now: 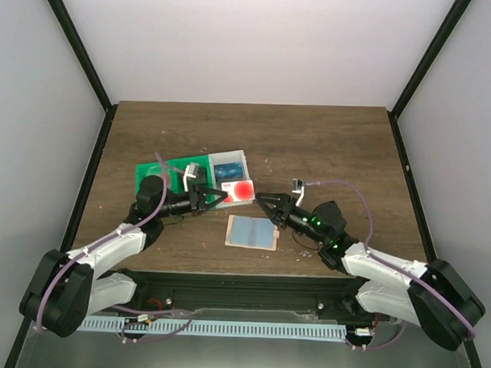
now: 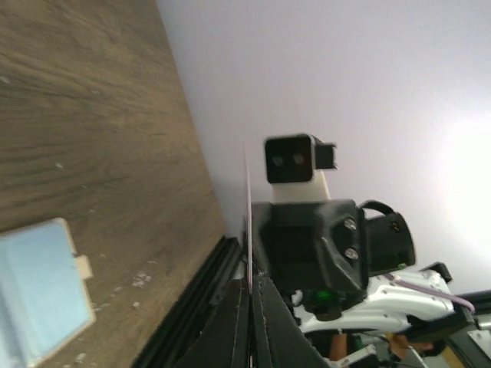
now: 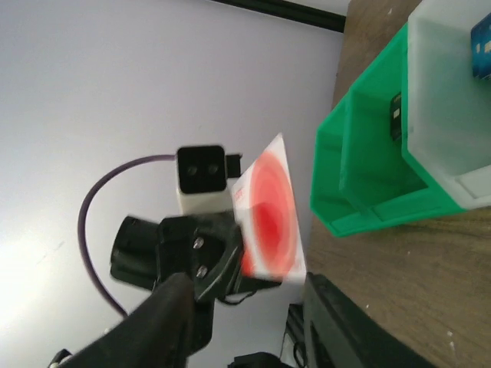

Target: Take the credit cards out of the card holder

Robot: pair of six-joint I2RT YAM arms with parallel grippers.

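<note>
Wooden table [image 1: 327, 154], white walls. Your left gripper [image 1: 219, 197]: was clamped on the red-circled credit card [image 1: 242, 191], held aloft, probably for dropping into the white box [image 1: 230, 163] just beyond it. Your right gripper [image 1: 263, 202], facing it: jaws apart, empty. Card holder [image 1: 252, 232]: lay open below, between them. The right wrist view showed the card's face; the left wrist view showed only its edge.
</note>
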